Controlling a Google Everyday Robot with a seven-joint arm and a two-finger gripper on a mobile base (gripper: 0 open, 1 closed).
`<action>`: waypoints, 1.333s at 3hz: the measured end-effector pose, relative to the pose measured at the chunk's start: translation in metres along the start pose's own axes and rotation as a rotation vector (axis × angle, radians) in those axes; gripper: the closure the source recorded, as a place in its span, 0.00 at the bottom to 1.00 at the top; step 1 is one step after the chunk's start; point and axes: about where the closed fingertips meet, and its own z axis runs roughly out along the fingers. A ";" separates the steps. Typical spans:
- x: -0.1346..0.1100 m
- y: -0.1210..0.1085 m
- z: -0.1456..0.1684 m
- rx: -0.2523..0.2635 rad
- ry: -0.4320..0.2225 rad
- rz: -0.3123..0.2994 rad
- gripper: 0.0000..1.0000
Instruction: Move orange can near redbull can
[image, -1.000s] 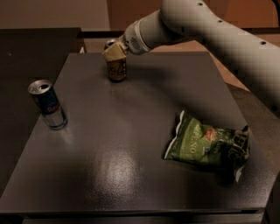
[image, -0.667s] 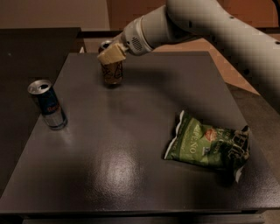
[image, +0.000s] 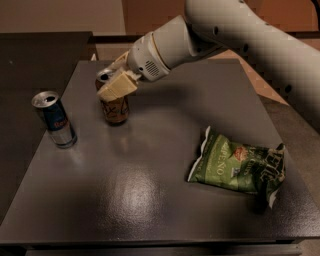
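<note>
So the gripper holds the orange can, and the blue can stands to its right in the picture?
No: the camera view shows the blue can left of the orange can, not right. The gripper does hold the orange can.

Views: one camera only.
Vantage: raised above the near edge of the dark grey square table (image: 150, 210), looking down at a slant.
Facing: towards the table's far edge.
Nearness: close; the tabletop fills most of the frame.
Left of frame: slim blue and silver redbull can (image: 54, 120), brownish-orange drink can (image: 116, 109) near it.
Right of frame: crumpled green crisp bag (image: 235, 165).
Gripper: cream two-finger gripper (image: 113, 81), upper left of centre, clasped on the brownish-orange drink can's top.
Arm: white robot arm (image: 250, 35) enters from the upper right.
</note>
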 end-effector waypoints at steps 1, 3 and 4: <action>-0.001 0.030 0.011 -0.073 -0.026 -0.035 1.00; -0.016 0.058 0.028 -0.125 -0.059 -0.095 1.00; -0.017 0.062 0.036 -0.138 -0.054 -0.089 0.82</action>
